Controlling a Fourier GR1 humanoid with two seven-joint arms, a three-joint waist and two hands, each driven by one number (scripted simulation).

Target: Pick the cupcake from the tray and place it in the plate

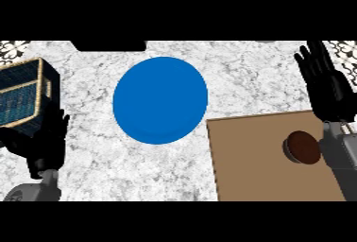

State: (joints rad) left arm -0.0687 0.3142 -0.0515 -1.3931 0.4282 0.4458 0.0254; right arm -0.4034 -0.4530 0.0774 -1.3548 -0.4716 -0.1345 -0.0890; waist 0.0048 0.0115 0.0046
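Cupcake (302, 147): recorded lying on the brown tray (258, 160), near its right edge, ungrasped. Blue plate (160, 100): noted on the marble bench (90, 160), left of the tray. Right hand (326, 85): fingers seen extended, nothing held, above the cupcake. Left hand (40, 142): fingers relaxed, nothing held, beside a dark box (24, 97).

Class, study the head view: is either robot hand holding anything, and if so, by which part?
Nothing is held. The right hand is open above the tray; the cupcake lies untouched on it. The left hand is open too.
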